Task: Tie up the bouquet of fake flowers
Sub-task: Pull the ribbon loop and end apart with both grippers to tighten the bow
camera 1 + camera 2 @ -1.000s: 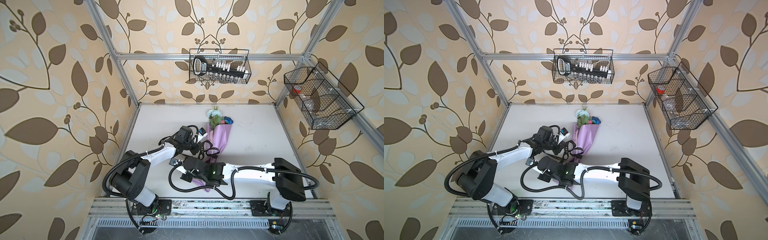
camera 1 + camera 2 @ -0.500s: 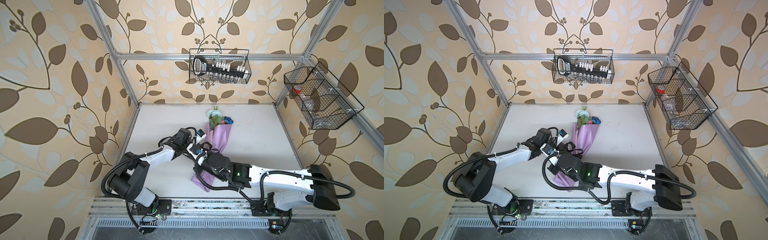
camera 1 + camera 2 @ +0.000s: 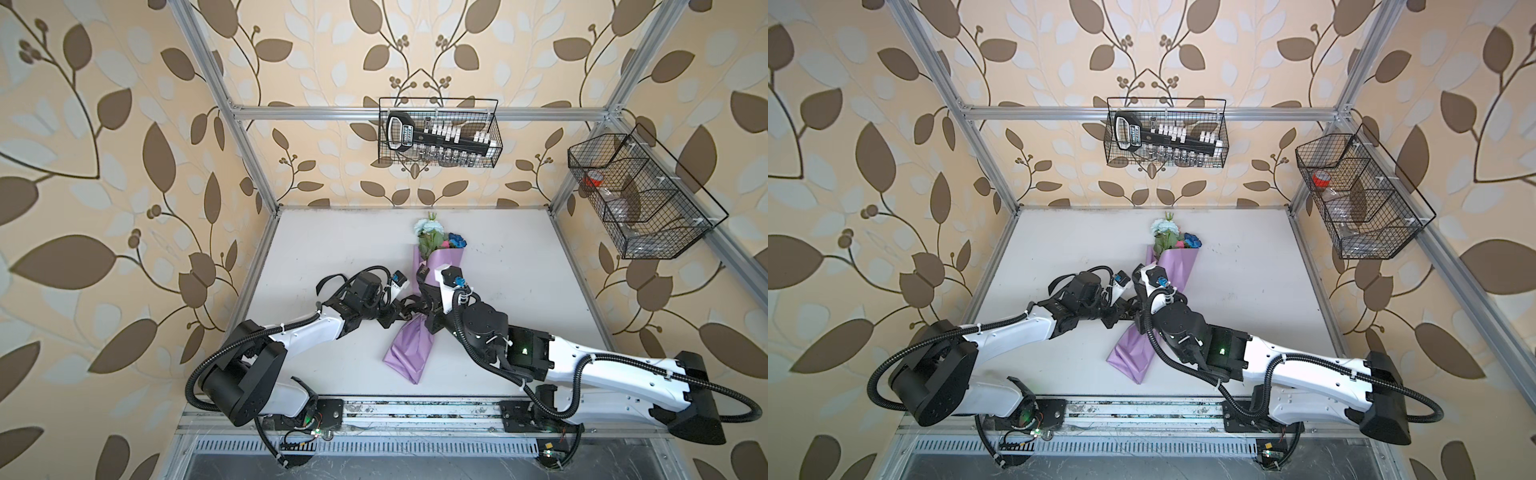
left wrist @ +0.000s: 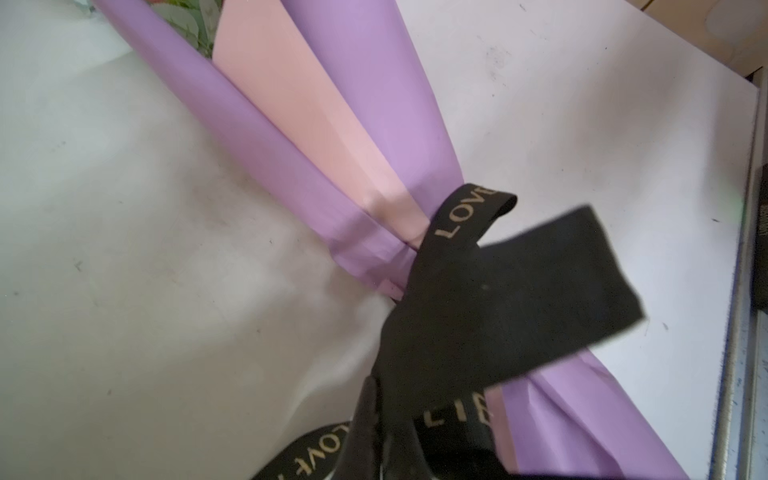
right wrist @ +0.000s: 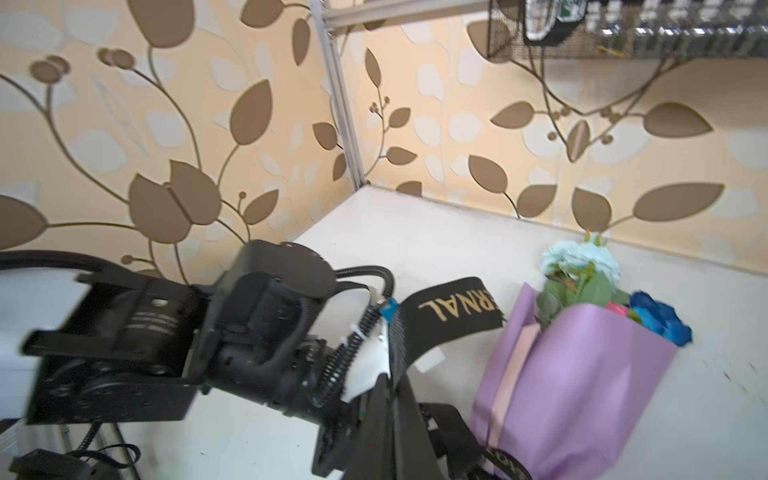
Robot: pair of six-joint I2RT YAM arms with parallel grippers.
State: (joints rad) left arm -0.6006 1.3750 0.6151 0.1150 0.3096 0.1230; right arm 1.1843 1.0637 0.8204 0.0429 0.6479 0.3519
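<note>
The table (image 3: 519,266) carries the bouquet of fake flowers (image 3: 446,261) lying flat. A black ribbon (image 4: 461,216) circles the bouquet's waist; beside that waist my left hand (image 4: 378,415) and right hand (image 5: 388,403) each pinch a ribbon tail, I judge to pull the knot tight.

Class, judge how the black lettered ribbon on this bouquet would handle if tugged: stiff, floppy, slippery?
Probably floppy: the black ribbon bends and loops around the wrapping paper. Likely light: its flat tail arches unsupported. Slipperiness: cannot tell.
</note>
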